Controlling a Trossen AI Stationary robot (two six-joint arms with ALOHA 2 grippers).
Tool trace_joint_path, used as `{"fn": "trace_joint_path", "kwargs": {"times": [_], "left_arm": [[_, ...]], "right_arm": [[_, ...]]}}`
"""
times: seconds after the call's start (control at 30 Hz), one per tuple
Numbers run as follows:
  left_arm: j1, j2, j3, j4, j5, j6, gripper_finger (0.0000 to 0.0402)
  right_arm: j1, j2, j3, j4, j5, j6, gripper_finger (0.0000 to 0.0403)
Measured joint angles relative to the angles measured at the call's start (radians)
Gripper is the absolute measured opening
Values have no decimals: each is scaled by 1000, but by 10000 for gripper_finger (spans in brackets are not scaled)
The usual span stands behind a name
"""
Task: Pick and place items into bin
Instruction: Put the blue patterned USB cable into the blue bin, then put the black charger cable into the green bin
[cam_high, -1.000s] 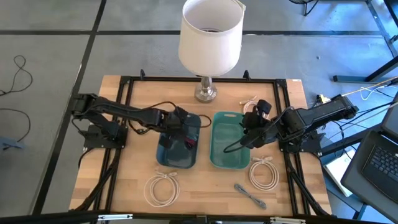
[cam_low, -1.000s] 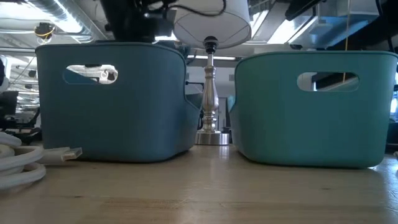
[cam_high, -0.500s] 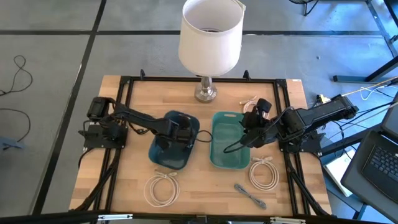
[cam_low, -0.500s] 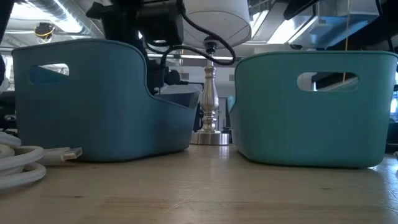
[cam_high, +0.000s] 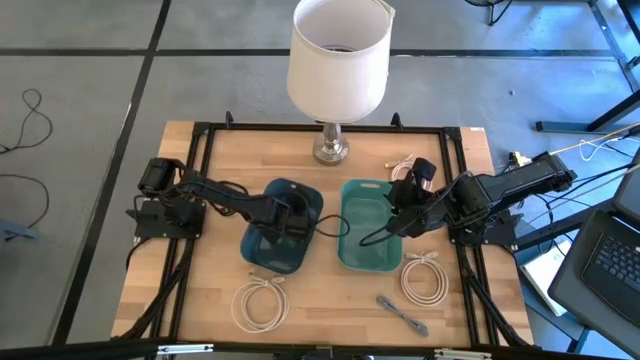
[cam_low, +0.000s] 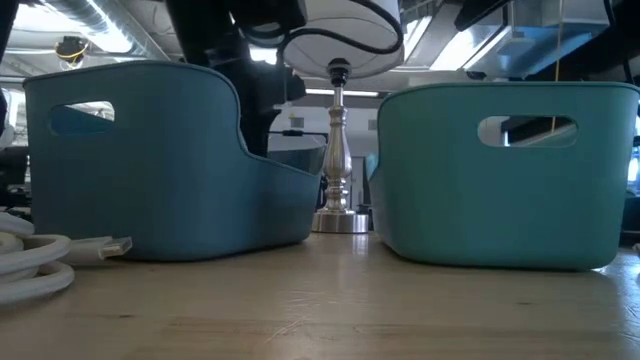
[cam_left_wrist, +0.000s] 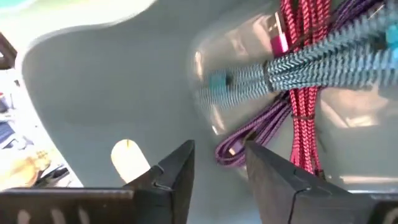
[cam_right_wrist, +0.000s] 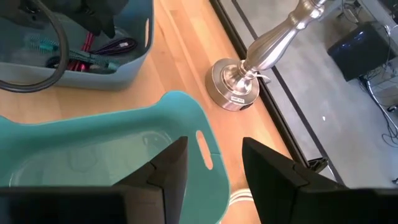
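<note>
My left gripper (cam_high: 290, 226) (cam_left_wrist: 219, 149) reaches down into the blue bin (cam_high: 258, 255) and is open with nothing between its fingers. Just beyond them, on the bin's floor, lie a red braided cable (cam_left_wrist: 305, 99), a purple one (cam_left_wrist: 252, 134) and a teal one (cam_left_wrist: 311, 62). My right gripper (cam_high: 398, 222) (cam_right_wrist: 214, 144) hangs open over the right rim of the teal bin (cam_high: 350, 258). On the table lie two coiled white cables (cam_high: 260, 302) (cam_high: 425, 278) and a grey strap (cam_high: 402, 313). Another white cable (cam_high: 402, 165) lies behind the right arm.
A white-shaded lamp (cam_high: 337, 60) stands on a metal base (cam_high: 331, 150) at the far middle, behind the two bins. A black frame (cam_high: 200, 135) runs round the tabletop. The arms' black leads loop over the bins. Bare wood shows along the near edge.
The blue bin has slid toward the table's left edge and turned about, so it stands askew to the teal bin. My left gripper has stayed inside it and dropped a little, and that arm's elbow has swung left. The right arm has kept still.
</note>
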Motion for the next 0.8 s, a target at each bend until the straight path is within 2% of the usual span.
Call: {"fn": "trace_joint_path", "kwargs": {"times": [0.07, 0.13, 0.2, 0.27, 0.4, 0.57, 0.7, 0.8], "left_arm": [[0, 0, 2, -9, -28, -8, 144], [-5, 0, 23, -71, -100, -25, 146], [-18, -12, 72, -138, -198, -84, 144], [-31, -43, 137, -207, -229, -173, 140], [-72, -173, 239, -277, -161, -348, 129], [-182, -431, 252, -284, -98, -529, 111], [-354, -627, 215, -262, -41, -755, 98], [-538, -692, 171, -205, -90, -891, 94]], "right_arm": [[0, 0, 0, 0, 0, 0, 156], [0, 0, 0, 0, -2, 0, 156], [0, 0, 0, 0, -2, 0, 156], [0, 0, 0, -1, -2, 0, 156], [0, 0, 0, -35, -2, 8, 156], [56, 0, -1, -161, -8, 167, 156], [194, 0, -1, -197, -26, 287, 156], [336, 0, -1, -142, -29, 327, 156]]}}
